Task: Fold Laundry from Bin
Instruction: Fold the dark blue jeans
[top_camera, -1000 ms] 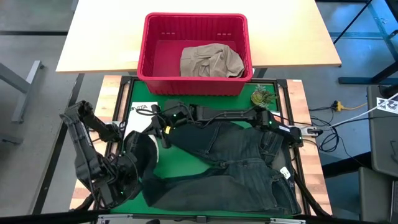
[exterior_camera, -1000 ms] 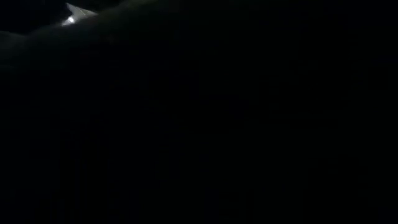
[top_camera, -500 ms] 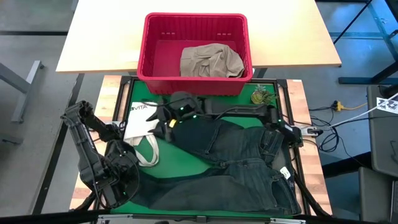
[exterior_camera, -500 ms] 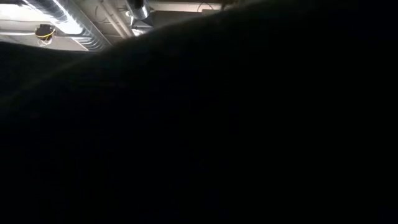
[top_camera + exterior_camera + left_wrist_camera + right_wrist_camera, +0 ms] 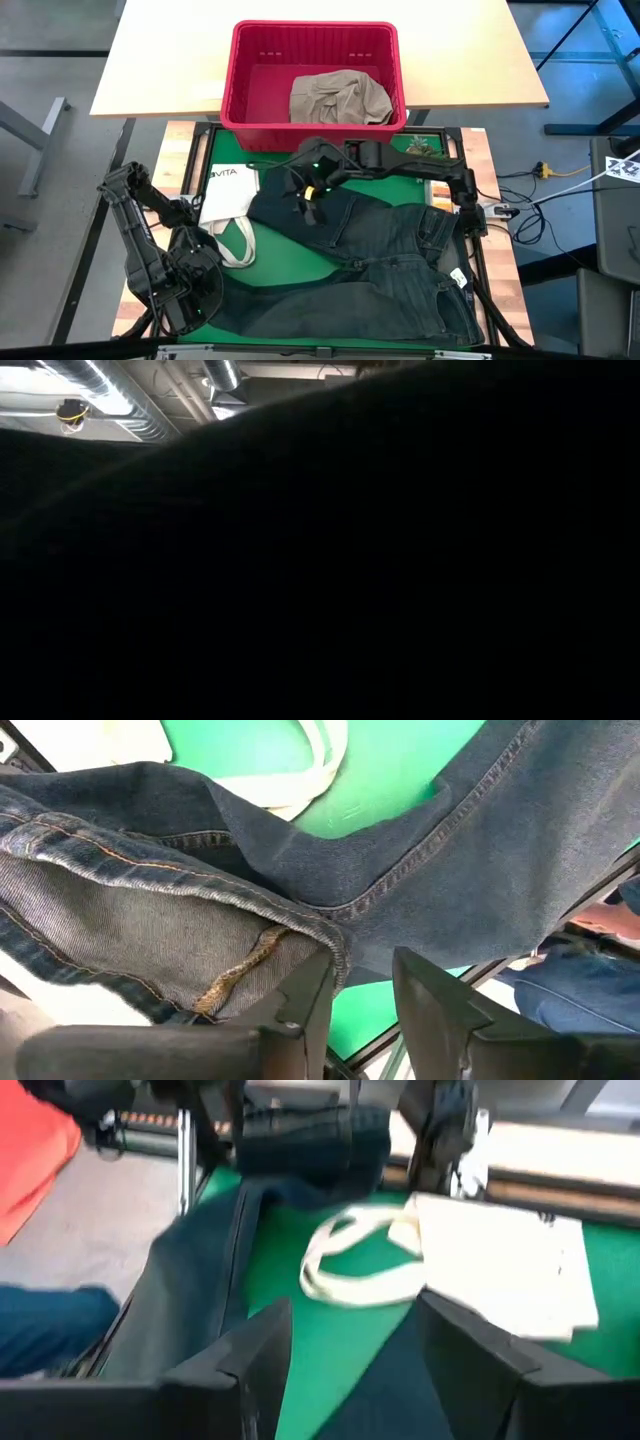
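While the dark jeans sprawl across most of the green mat, bare green shows only in a wedge between the two legs and in a strip along the far edge beside the red bin. That bin sits on the pale wooden tabletop just beyond the mat, with a khaki-beige garment bunched inside it toward its right half; the rest of the bin floor lies bare. A white tote bag rests on the mat's left part, its loop handles near the jeans' lower leg, and the word "VITA" can be read on it. A small green-brown object lies at the mat's far right corner.

The right claw hangs above the upper leg end of the jeans, just right of the tote, and its wrist view shows its fingers spread apart with nothing between them, tote and green mat visible through the gap. The left claw sits at the near left corner of the mat, at the hem of the lower leg; its wrist view shows a folded denim hem lying against the inner side of one finger while a gap remains to the other, so I cannot tell whether it is grasping the cloth. The low view is almost wholly blocked by dark cloth
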Tool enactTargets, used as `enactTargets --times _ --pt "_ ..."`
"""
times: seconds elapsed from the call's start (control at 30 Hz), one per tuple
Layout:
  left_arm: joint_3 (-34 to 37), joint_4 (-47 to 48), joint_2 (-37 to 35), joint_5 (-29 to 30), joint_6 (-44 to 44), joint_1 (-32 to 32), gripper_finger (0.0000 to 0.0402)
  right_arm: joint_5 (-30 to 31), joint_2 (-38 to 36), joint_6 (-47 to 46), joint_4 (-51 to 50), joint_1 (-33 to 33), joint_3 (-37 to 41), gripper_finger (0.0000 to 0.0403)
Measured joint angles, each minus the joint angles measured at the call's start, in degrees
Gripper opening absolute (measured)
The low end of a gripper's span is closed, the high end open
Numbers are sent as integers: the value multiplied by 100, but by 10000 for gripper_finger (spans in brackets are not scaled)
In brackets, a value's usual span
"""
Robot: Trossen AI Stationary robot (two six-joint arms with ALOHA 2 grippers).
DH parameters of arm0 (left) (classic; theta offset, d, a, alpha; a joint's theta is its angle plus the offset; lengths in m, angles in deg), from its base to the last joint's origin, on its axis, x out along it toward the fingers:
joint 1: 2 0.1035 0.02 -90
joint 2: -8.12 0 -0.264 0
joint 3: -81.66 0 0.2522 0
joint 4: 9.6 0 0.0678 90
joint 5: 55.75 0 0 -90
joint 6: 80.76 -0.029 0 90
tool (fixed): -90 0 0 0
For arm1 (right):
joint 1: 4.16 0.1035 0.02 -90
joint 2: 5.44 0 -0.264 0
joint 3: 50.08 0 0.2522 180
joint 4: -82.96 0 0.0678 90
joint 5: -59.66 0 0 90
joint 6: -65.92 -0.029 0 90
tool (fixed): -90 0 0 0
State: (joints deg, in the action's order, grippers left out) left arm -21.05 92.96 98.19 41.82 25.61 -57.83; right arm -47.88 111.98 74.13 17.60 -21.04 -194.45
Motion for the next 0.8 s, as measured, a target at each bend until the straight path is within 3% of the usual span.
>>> enactTargets --times 0.13,0.33,0.63,0.8 --pt "0 -98 0 -20 0 4 79 0 -70 2 -680 30 2 211" --pt "-3 -348 0 170 10 28 7 50 -293 330 -1258 253 11 211" --pt "-1072 -400 -11 -35 -45 -9 1 164 -500 618 -1997 727 71 211" --pt "-1564 -568 -20 -13 -38 -133 0 154 -484 689 -1619 1048 821 211"
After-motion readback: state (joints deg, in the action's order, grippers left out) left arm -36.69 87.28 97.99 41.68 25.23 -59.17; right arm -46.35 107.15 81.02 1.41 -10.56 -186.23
